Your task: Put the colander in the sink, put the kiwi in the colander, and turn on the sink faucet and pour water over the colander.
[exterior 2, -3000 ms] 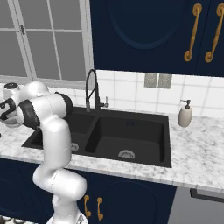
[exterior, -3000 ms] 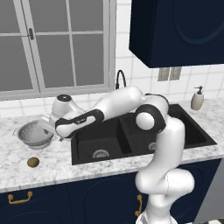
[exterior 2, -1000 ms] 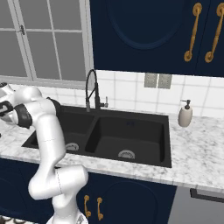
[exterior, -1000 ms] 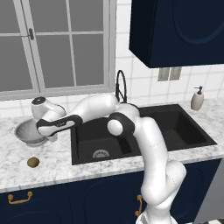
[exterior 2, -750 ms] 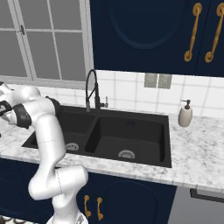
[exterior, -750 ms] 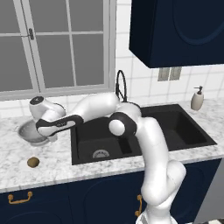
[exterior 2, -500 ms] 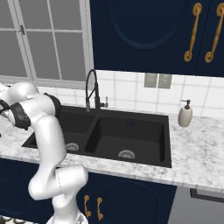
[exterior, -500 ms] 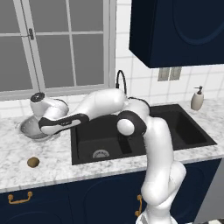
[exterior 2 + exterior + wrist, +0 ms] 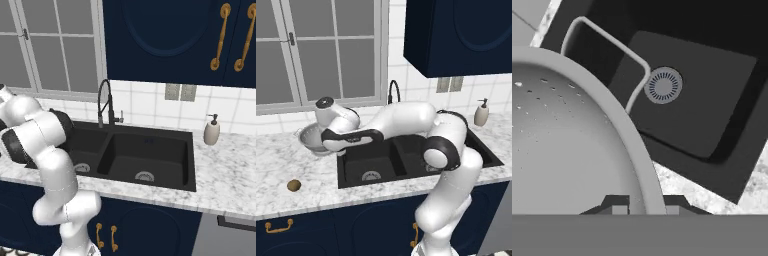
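Hand view: the jaws are clenched on the rim of the colander [image 9: 567, 150], one finger [image 9: 616, 204] inside the bowl, the other outside. Left base view shows the colander [image 9: 310, 139] held above the desk just left of the sink [image 9: 406, 162], under the hand. The kiwi [image 9: 294, 185] lies near the desk's front edge, well apart.

Colander [image 9: 310, 139] beside sink [image 9: 406, 165], kiwi [image 9: 294, 185] near
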{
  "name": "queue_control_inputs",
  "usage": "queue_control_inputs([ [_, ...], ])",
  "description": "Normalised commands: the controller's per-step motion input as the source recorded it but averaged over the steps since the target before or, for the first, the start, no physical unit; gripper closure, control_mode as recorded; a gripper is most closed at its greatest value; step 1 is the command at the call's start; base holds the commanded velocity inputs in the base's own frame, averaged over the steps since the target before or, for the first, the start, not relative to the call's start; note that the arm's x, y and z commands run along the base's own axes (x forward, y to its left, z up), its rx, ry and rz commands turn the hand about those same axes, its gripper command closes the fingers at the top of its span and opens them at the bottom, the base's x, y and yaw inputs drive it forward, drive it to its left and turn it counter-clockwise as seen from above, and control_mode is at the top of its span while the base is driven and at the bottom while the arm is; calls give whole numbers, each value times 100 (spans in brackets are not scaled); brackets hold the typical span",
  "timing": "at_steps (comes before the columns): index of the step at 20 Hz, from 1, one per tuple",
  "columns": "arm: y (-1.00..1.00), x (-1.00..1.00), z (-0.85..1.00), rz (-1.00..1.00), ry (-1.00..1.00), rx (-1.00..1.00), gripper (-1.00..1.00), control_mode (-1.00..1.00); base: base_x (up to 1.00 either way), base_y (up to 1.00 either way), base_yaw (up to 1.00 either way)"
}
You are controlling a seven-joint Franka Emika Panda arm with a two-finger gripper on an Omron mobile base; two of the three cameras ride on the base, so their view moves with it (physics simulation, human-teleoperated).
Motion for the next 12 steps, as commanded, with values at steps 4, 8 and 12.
queue_control_inputs([
  [4,-46,-72,8,-62,6,19,100,-100,0,0,0],
  [8,-24,-80,-1,-65,0,9,100,-100,0,0,0],
  [12,-27,-33,-1,-70,18,4,100,-100,0,0,0],
])
